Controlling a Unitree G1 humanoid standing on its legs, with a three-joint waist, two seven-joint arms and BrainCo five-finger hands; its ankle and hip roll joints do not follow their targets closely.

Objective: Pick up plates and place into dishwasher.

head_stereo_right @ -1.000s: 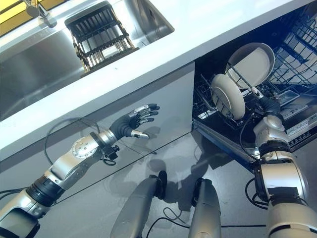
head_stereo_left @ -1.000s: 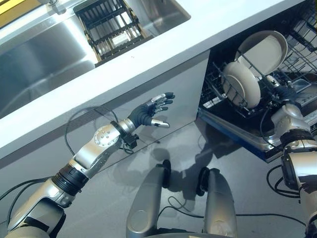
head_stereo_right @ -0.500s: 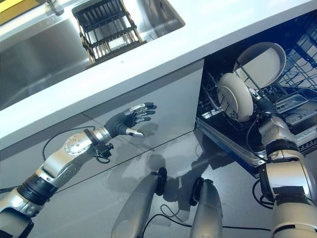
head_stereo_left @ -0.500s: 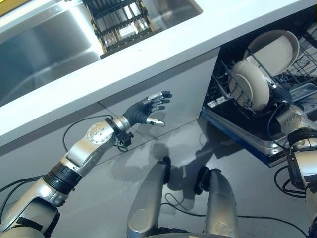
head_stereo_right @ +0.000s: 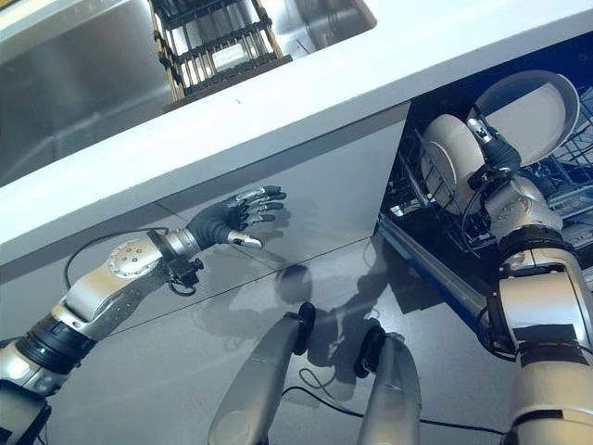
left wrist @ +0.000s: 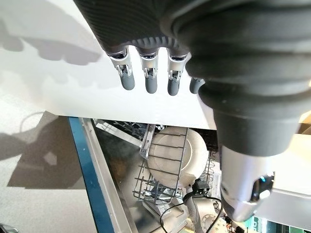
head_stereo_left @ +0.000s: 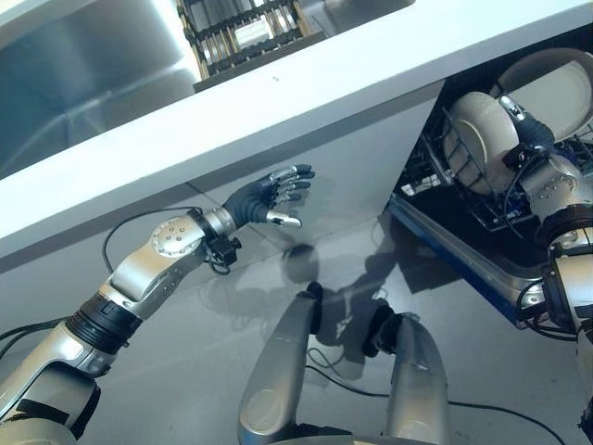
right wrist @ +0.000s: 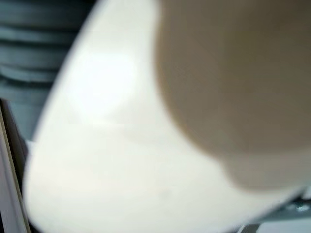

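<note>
1. Two plates standing on edge in the dishwasher rack [head_stereo_left: 435, 167], below the tabletop [head_stereo_left: 306, 74]: front plate [head_stereo_left: 477, 139] nearer the open side, rear plate [head_stereo_left: 556, 88] behind it and higher; both seated between the wire tines.
2. Right hand [head_stereo_left: 523, 139] at the front plate's rim, fingers reaching along the plate edge; cannot tell from any view whether they touch it; right wrist view taken up by a pale plate surface very close.
3. Left hand [head_stereo_left: 269, 197] idle, fingers spread and relaxed, holding nothing, hanging in front of the grey cabinet panel [head_stereo_left: 324, 167], well apart from the rack.
4. Judged step: moving the open right hand in at the front plate, which already stands in the rack.
5. To do well: keep the plate upright and parallel to the rear plate; confirm the lower rim sits between two tines; keep the fingers open; withdraw along the plate's plane, away from the rear plate.
6. Risk: plate tipping against its neighbour if knocked; dark fingertips catching on rack wire.
7. Dish rack [head_stereo_left: 246, 32] in the sink [head_stereo_left: 83, 83] above appears without plates.
</note>
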